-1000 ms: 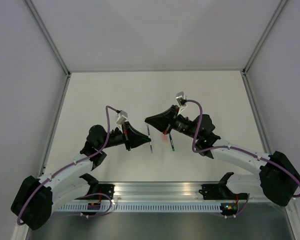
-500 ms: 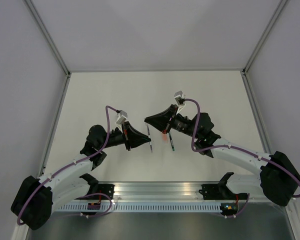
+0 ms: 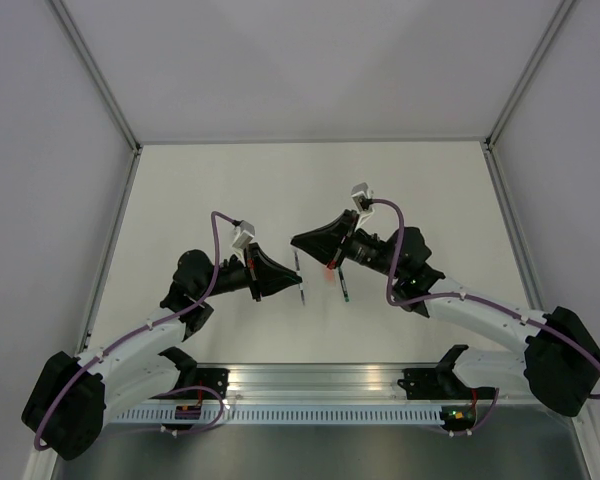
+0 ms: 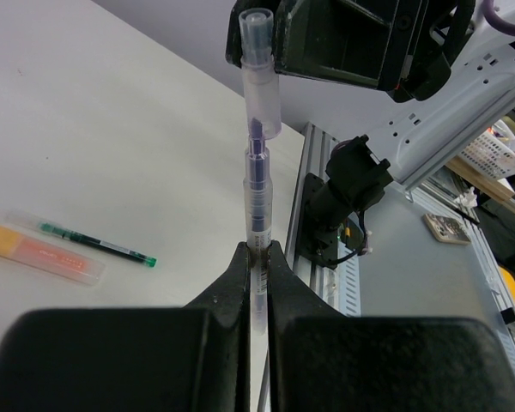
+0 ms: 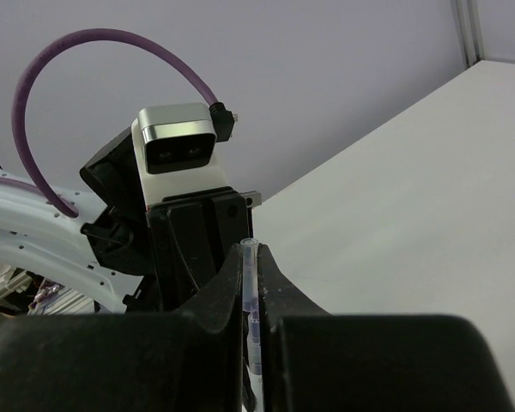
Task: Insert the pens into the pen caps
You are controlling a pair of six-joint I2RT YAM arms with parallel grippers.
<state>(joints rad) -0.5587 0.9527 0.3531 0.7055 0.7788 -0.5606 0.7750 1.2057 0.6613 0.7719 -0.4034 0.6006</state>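
Note:
My left gripper [image 4: 257,249] is shut on the pale clear pen [image 4: 257,197], which points up from between its fingers. The pen's purple tip sits just inside the mouth of a clear pen cap [image 4: 259,77]. My right gripper [image 5: 250,253] is shut on that cap [image 5: 249,283]. From above, the left gripper [image 3: 283,279] and right gripper [image 3: 300,241] meet over the table's middle, with the pale pen [image 3: 299,290] between them. An orange-pink pen [image 4: 43,255] and a dark green pen [image 4: 99,245] lie side by side on the table, under the right gripper in the top view.
An aluminium rail [image 3: 330,380] runs along the near table edge by the arm bases. Grey walls and frame posts [image 3: 100,90] close in the back and sides. The left wrist's camera block [image 5: 178,150] faces my right gripper closely.

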